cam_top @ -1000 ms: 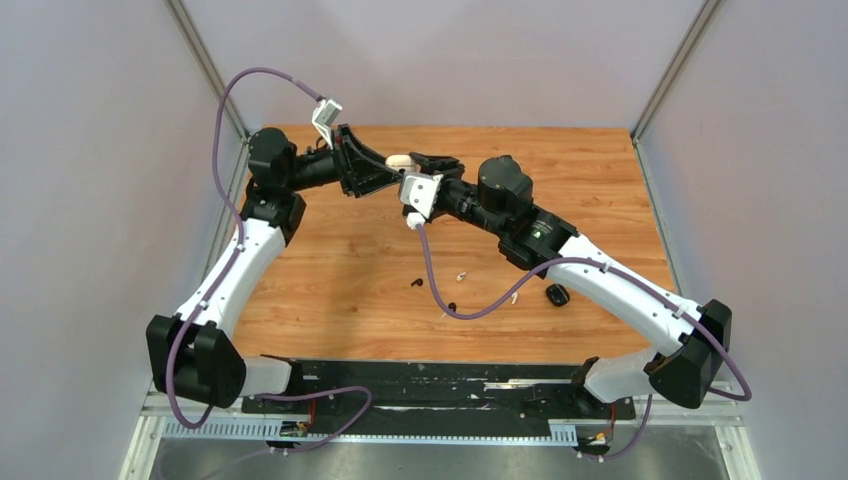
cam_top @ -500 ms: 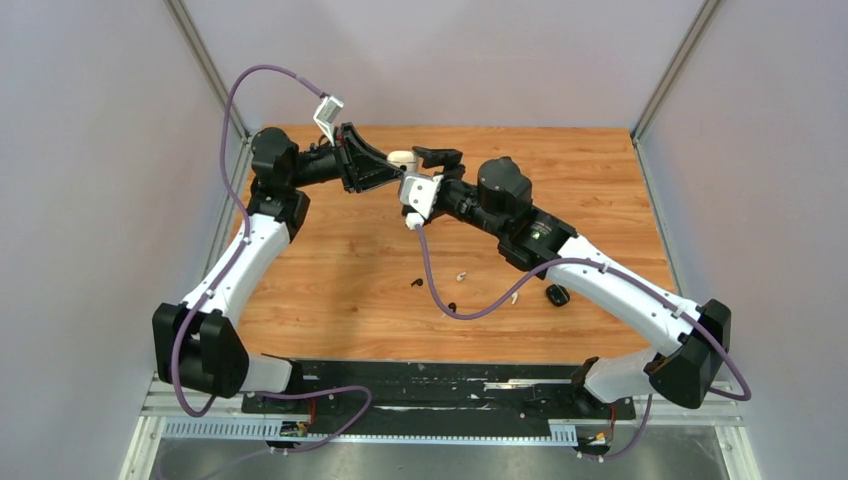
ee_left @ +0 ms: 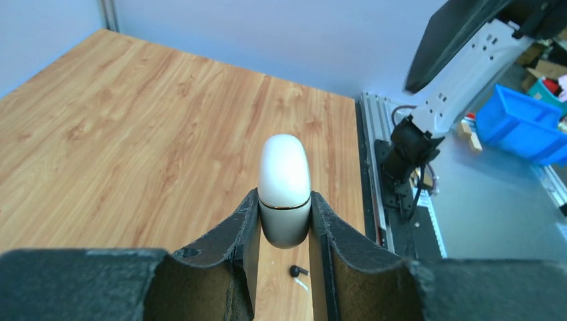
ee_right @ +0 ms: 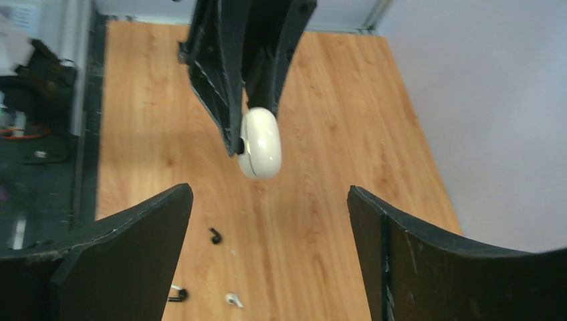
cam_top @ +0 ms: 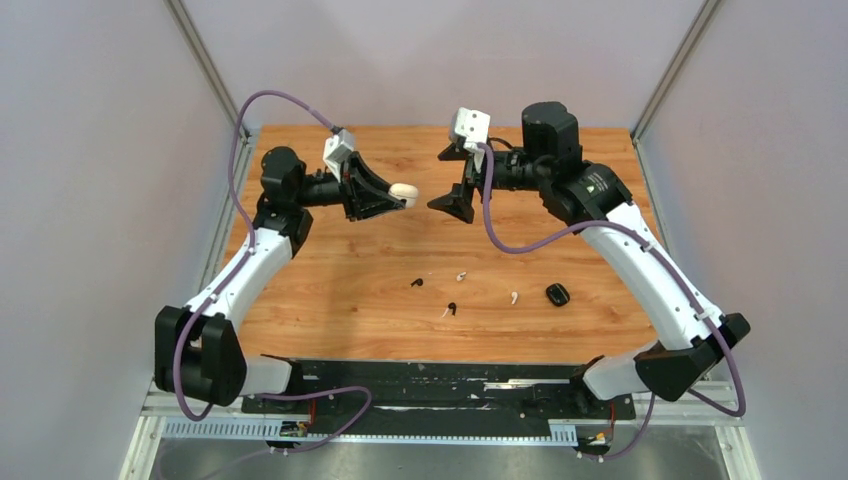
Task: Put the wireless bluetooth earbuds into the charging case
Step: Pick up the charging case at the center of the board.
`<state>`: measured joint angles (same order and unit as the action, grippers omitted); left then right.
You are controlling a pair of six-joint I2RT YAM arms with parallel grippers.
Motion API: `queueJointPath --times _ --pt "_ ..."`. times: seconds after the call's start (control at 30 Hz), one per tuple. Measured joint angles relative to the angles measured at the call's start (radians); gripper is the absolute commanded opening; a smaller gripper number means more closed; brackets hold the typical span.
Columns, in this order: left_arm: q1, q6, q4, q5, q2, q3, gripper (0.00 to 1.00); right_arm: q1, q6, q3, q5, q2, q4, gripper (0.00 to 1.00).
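A white charging case (cam_top: 403,193), lid closed, hangs in the air over the far part of the table, and my left gripper (cam_top: 397,197) is shut on its lower half. In the left wrist view the case (ee_left: 284,187) stands pinched between both fingers. To its right my right gripper (cam_top: 447,178) faces it, open and apart from it. The right wrist view shows the case (ee_right: 261,144) beyond the wide jaws of my right gripper (ee_right: 267,194). Several tiny earbuds lie on the table: black ones (cam_top: 416,283) (cam_top: 452,307) and white ones (cam_top: 460,276) (cam_top: 514,297).
A small black case (cam_top: 557,294) lies on the wooden table (cam_top: 330,290) to the right of the earbuds. Grey walls close in the left, right and far sides. A black rail (cam_top: 440,385) with the arm bases runs along the near edge.
My right gripper has opened, let go of the white case and swung back up to the right. The left gripper has taken the case and shifted slightly nearer.
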<state>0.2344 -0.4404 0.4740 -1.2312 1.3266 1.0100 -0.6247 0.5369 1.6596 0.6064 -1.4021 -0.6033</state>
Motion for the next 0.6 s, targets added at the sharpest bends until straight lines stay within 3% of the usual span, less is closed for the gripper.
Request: queueJointPath --times 0.27,0.6 --pt "0.003 0.157 -0.026 -0.053 -0.064 -0.039 0.0 0.01 -0.144 0.052 0.224 -0.098 -0.097 0.84" --pt "0.014 0.255 -0.035 -0.075 -0.128 -0.062 0.0 0.011 -0.223 0.076 0.305 -0.203 -0.144 0.78"
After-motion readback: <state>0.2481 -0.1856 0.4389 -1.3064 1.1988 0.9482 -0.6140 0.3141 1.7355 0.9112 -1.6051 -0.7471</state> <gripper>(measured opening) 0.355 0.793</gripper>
